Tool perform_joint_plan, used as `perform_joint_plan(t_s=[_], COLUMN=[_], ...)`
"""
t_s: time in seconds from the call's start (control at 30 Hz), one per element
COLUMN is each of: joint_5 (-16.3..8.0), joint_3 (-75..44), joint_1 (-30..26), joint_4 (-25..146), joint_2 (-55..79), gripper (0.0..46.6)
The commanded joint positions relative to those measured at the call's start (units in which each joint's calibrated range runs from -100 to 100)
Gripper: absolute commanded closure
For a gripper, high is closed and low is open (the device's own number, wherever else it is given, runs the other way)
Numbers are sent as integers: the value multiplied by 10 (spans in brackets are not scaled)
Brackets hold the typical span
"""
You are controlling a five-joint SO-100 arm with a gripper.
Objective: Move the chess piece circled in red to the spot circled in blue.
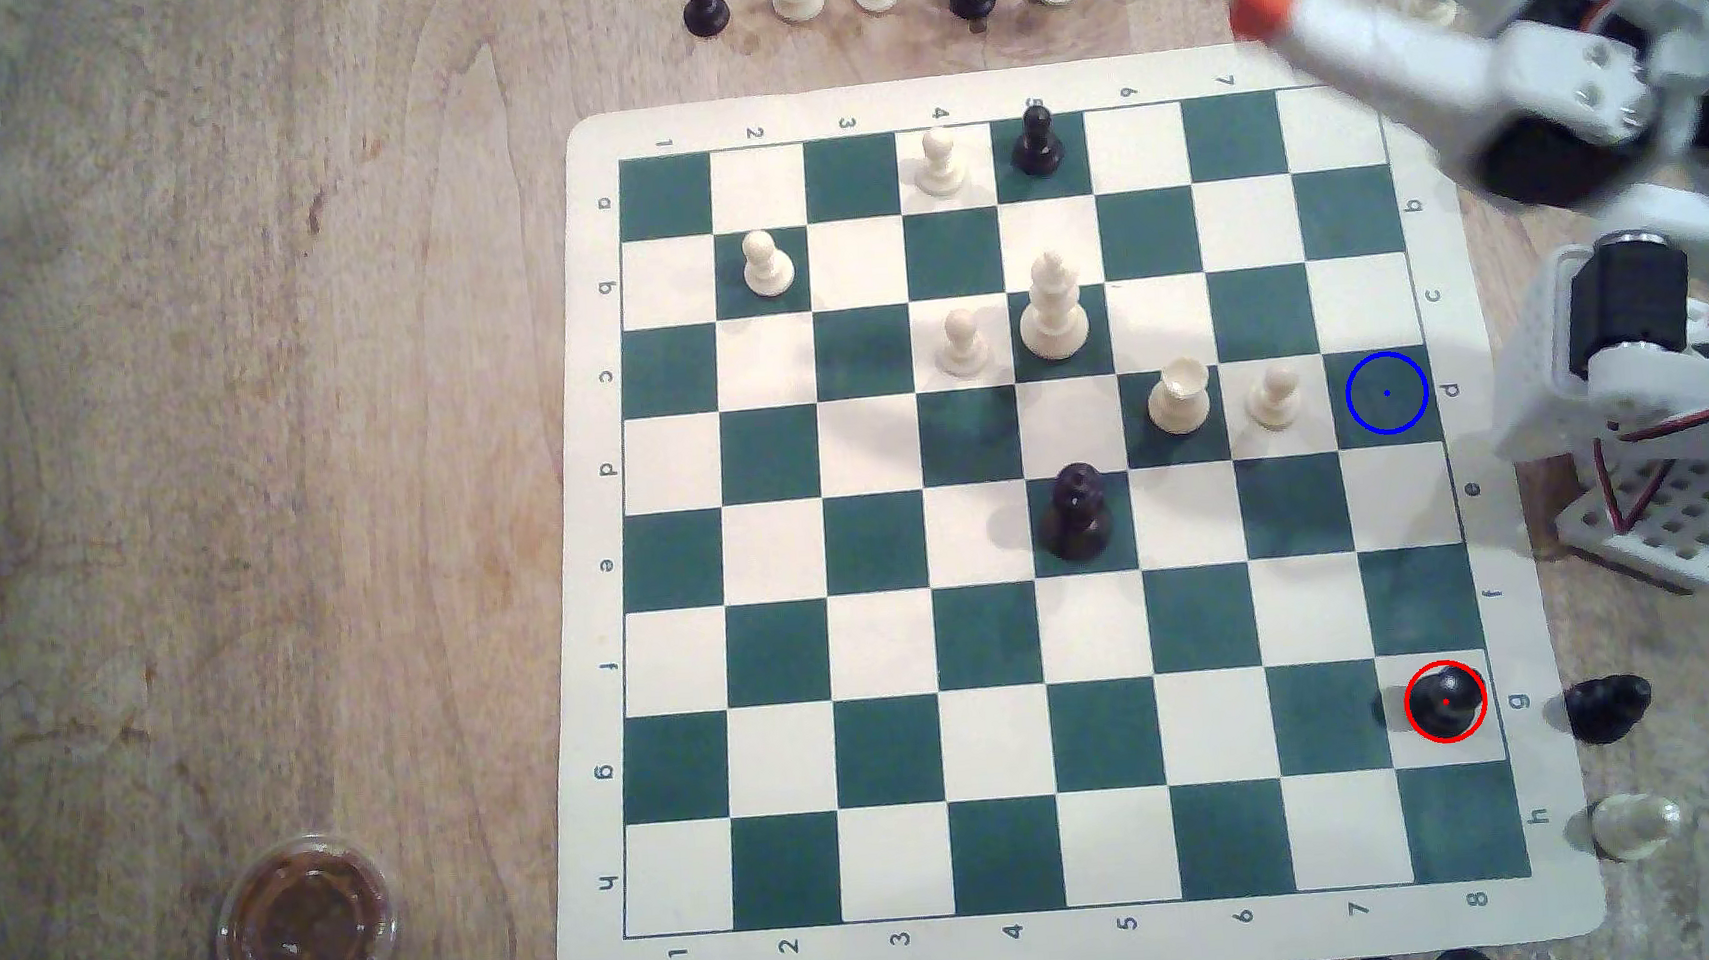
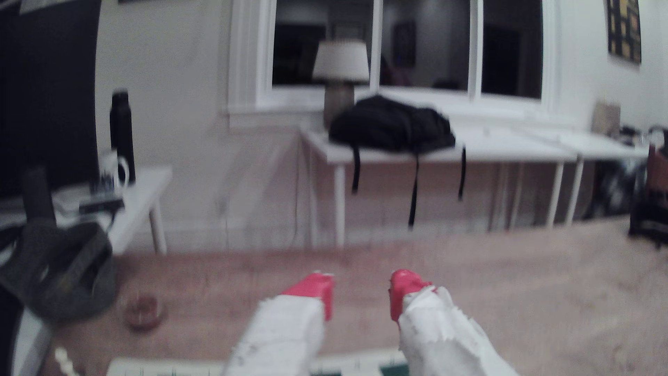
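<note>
Black rook [image 1: 1445, 700] waits on the cream g8 square, three squares from the green d8 target [image 1: 1386, 393] along the board mat's [image 1: 1112, 946] 8-column edge.
Red-tipped gripper [image 2: 361, 294], jaws parted and empty, probably hovers beyond that mat's far corner; it should descend vertically over the rook, avoiding the black piece [image 1: 1606, 706] just off-mat.
</note>
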Motion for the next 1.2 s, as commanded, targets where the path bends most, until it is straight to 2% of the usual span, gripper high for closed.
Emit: perform_joint_plan(t_s=[0.0,0.07,0.13,0.2,0.23,0.27,0.37,0.5,0.67,0.8,0.87,0.97,1.17], joint_5=[9,18,33,22,16,17,20,11,5,0,-4,-18,-30], joint_3=[-82,-93,-102,-107,-107,-107,-105,-92,-20,33,73,100,108], joint_1=[-43,-70,-119,-173,-219,-233,-293,-338,-414,-431,-436,-457,-489], joint_4=[170,218,285,326,371,393,470,512,501,471,455,436,408], joint_2=[0,-1,-1,-1,8,18,59,77,89,95,83,85,134], gripper=[296,305,301,298,271,254,246,245,249,266,294,311,284])
